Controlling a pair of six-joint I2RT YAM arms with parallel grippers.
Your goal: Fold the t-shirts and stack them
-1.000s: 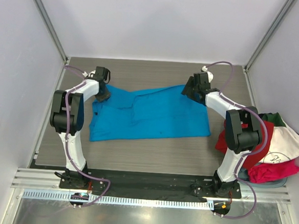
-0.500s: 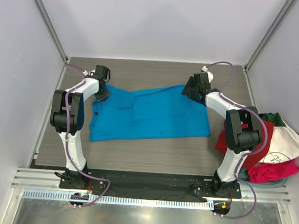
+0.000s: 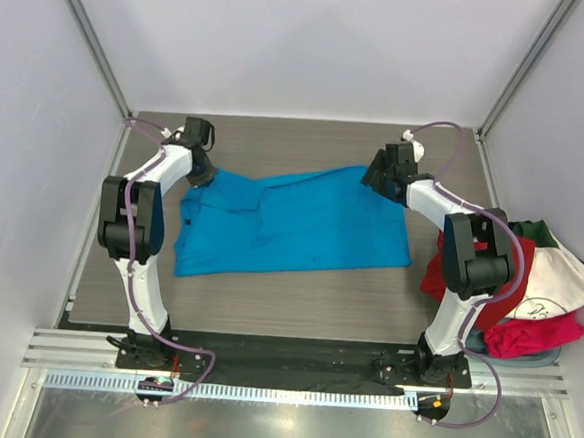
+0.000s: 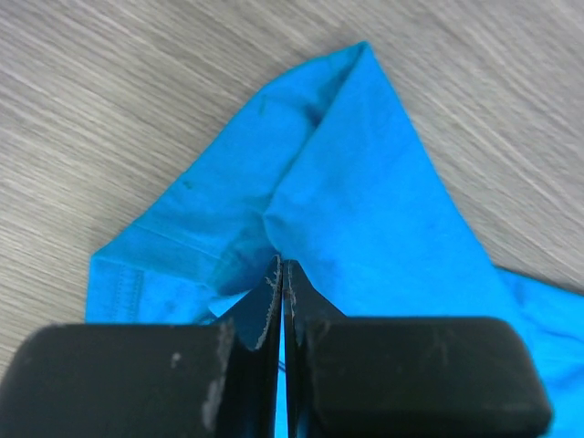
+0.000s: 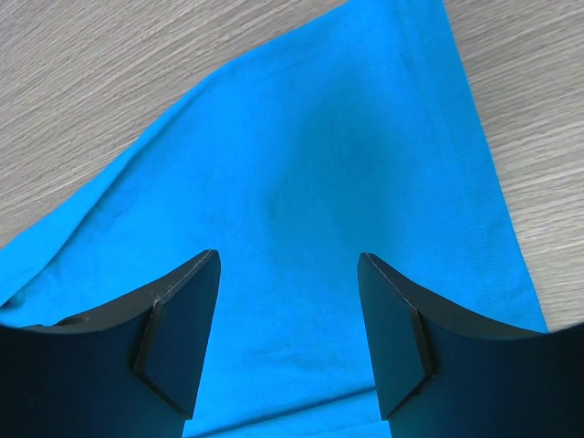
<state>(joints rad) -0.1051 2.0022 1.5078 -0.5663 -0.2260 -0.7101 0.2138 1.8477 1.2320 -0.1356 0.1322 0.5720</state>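
Observation:
A bright blue t-shirt (image 3: 292, 224) lies spread across the middle of the table. My left gripper (image 3: 203, 177) is at its far left corner, shut on a pinch of the blue cloth (image 4: 365, 182). The cloth rises in a ridge to the closed fingertips (image 4: 272, 274). My right gripper (image 3: 373, 181) stands open over the shirt's far right corner, and the blue fabric (image 5: 301, 164) lies flat between its fingers (image 5: 182, 310). Red (image 3: 436, 277), white (image 3: 558, 283), magenta-pink (image 3: 534, 336) and dark green (image 3: 534, 232) t-shirts lie heaped at the right edge.
The wood-grain table (image 3: 297, 144) is bare behind the shirt. White walls close in the back and both sides. The heap of shirts sits beside the right arm's base (image 3: 432, 364).
The left gripper has shut on the shirt's corner and its wrist has moved slightly back. The right gripper has shifted a little to the right and is still open.

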